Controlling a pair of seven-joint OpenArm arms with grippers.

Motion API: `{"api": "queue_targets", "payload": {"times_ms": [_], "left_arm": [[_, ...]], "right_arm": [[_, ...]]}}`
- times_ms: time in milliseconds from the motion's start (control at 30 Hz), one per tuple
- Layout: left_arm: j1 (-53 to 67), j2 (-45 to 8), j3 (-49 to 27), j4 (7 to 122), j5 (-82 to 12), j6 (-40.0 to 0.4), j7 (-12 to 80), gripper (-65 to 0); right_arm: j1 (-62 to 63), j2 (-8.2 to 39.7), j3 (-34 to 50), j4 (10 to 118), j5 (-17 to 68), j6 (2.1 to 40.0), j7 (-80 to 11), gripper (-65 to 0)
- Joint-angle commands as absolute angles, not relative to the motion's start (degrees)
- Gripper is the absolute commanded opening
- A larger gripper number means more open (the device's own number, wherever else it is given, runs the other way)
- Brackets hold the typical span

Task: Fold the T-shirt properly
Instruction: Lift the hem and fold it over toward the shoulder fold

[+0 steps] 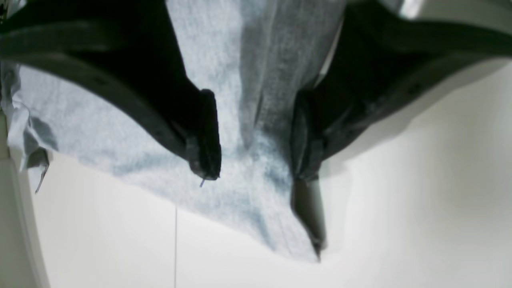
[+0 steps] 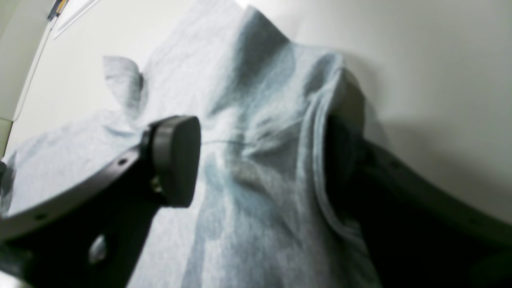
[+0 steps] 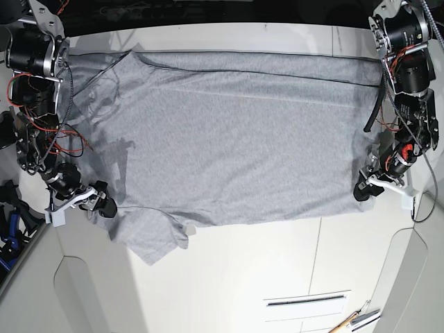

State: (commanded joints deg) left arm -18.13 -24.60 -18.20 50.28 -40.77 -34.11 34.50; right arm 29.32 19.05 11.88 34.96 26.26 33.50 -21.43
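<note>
the t-shirt lies spread flat and nearly full width across the white surface, plain side up, with one sleeve sticking out toward the near edge; the far side is already folded in as a strip, so by my reading one fold is made and the near side is next. the left end effector sits at the shirt's edge on the base view's right; its wrist view shows the fingers spread apart with cloth lying between them, released, not pinching. the right end effector is at the opposite edge near the sleeve, its jaws likewise parted around a bunched ridge of fabric, not yet clenched. both grasps remain to be closed.
</note>
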Motion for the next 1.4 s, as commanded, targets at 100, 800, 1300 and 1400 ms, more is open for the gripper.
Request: {"api": "queue_targets", "payload": {"times_ms": [100, 800, 1300, 1400], "left_arm": [[-18.26, -24.6, -17.3, 50.26, -39.53, -34.09, 34.35, -33.4], [-18.2, -26.83, -15.59, 53.56, -37.91, -35.88, 36.64, -65.0], [-3.05, -30.59, -15.73, 79.61, -37.65, -36.69, 40.16, -65.0], [0.45, -30.65, -15.77, 84.51, -35.48, -36.69, 40.12, -65.0]], "right_arm": [[29.32, 19.03, 11.88, 34.96, 25.89, 33.5, -21.43, -20.1], [28.64, 20.88, 11.88, 40.34, 20.82, 33.89, -27.14, -65.0], [15.68, 27.16, 12.01, 66.65, 35.38, 34.28, -39.97, -65.0], [13.3, 28.38, 12.03, 70.06, 36.69, 34.26, -43.81, -65.0]]}}
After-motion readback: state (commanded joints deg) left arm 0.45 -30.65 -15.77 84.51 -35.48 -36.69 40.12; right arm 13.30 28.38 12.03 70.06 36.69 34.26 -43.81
